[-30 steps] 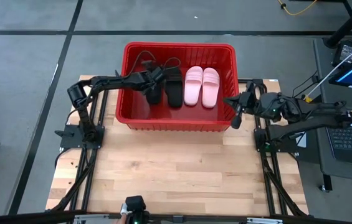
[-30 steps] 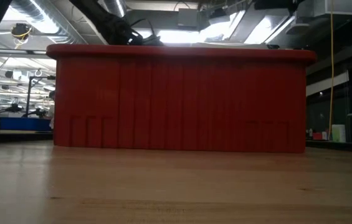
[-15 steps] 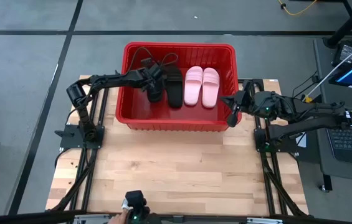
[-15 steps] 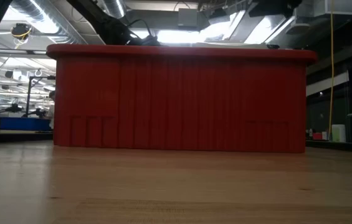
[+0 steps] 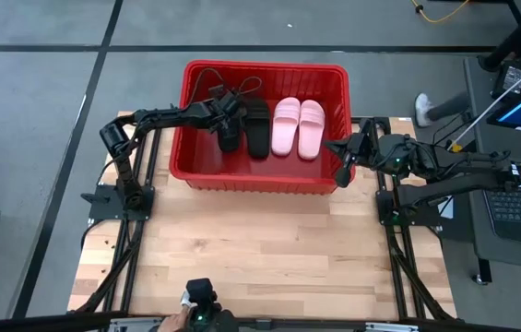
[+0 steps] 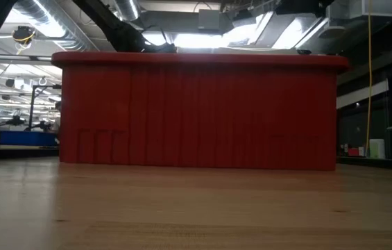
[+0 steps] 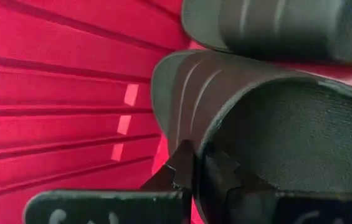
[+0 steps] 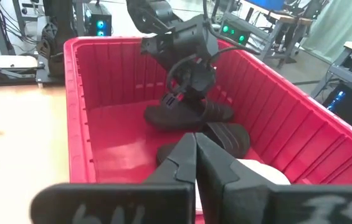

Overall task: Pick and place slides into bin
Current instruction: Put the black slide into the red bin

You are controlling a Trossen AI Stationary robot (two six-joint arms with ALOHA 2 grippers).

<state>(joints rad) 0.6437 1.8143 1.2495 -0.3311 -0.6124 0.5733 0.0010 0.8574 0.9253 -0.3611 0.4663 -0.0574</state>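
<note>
The red bin (image 5: 265,67) stands at the table's far middle. It fills the low view (image 6: 196,111). Inside it lie the pink pair (image 5: 299,126) and one black slide (image 5: 258,127). My left gripper (image 5: 227,117) reaches into the bin from the left. It is shut on the second black slide (image 5: 229,138), which also shows in the right wrist view (image 8: 176,117). My right gripper (image 5: 342,172) is shut and empty at the bin's near right corner, by the rim. My left gripper (image 7: 195,158) pinches the black slide's rim (image 7: 191,134), beside the ribbed strap, between its two fingers. The fingers come from above, slanting down from the table's left. The slide sits low in the bin next to the other black slide (image 7: 269,25). I cannot tell whether it rests on the floor.
The bare wooden table (image 5: 260,249) stretches from the bin to the near edge. The bin's red wall (image 8: 76,112) stands just before my right gripper (image 8: 195,140). A person's shoe (image 5: 423,106) shows on the floor past the table's far right corner.
My left gripper has gone a little lower into the bin with the black slide. My right gripper has moved slightly toward the table's left, closer to the bin's near right corner. A person's shoe has come into view at the far right.
</note>
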